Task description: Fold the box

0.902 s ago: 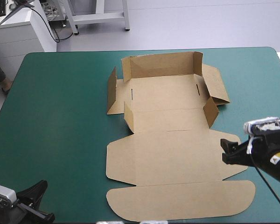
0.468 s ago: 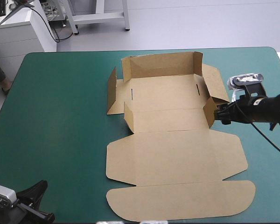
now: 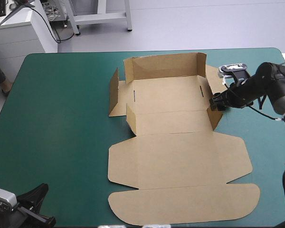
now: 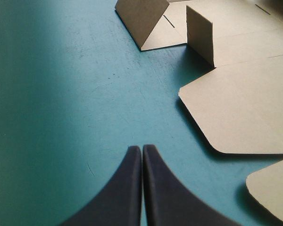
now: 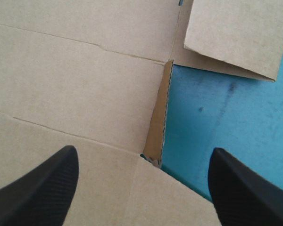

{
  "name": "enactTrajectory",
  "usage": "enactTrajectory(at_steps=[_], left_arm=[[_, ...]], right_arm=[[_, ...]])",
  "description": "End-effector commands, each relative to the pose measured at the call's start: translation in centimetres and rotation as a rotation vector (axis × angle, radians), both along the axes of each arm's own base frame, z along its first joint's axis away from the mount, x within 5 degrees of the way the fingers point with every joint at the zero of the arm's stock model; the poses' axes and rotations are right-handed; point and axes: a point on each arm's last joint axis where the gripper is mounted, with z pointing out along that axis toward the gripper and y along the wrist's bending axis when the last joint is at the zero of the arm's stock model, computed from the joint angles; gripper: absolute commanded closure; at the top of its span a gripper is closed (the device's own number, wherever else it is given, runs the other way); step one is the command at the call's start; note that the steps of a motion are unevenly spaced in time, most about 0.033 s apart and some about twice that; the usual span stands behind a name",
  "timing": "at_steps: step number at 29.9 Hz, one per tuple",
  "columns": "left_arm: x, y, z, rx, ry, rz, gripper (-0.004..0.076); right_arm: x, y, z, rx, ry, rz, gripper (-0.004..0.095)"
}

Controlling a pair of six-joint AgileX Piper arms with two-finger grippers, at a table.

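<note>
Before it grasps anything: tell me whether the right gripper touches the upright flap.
Apart. The right wrist view shows the flap edge-on between the right gripper's open fingers, with a clear gap to each.

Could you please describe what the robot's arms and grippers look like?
The left gripper has two slim black fingers tapered to points, and the right gripper two broad black fingers curved like fins; the right's show a fine woven texture. The right arm is black, with a pale grey section.
</note>
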Motion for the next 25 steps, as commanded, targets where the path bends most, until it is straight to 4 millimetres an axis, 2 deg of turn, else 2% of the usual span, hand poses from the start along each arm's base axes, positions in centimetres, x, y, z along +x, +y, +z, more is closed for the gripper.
enactTrajectory(at_steps=[1, 6, 15, 21, 25], left_arm=[[0.2, -0.1, 1.2, -0.028, -0.063, -0.01, 0.0732], [0.2, -0.1, 1.2, -0.028, -0.063, -0.01, 0.0732], [0.2, -0.1, 1.2, -0.024, -0.067, -0.007, 0.0732], [0.2, -0.1, 1.2, -0.024, -0.067, -0.007, 0.0732], [0.2, -0.1, 1.2, -0.024, -0.067, -0.007, 0.0732]], right_arm=[[1.1, 0.2, 1.3, 0.001, -0.034, 0.019, 0.0233], [3.0, 0.6, 0.0, -0.049, 0.036, 0.052, 0.0284], [4.7, 3.7, -2.5, -0.188, 0.093, 0.119, 0.0287], [5.3, 3.3, -3.7, -0.231, 0.13, 0.063, 0.0305], [5.4, 3.0, -4.6, -0.262, 0.173, 0.045, 0.0414]])
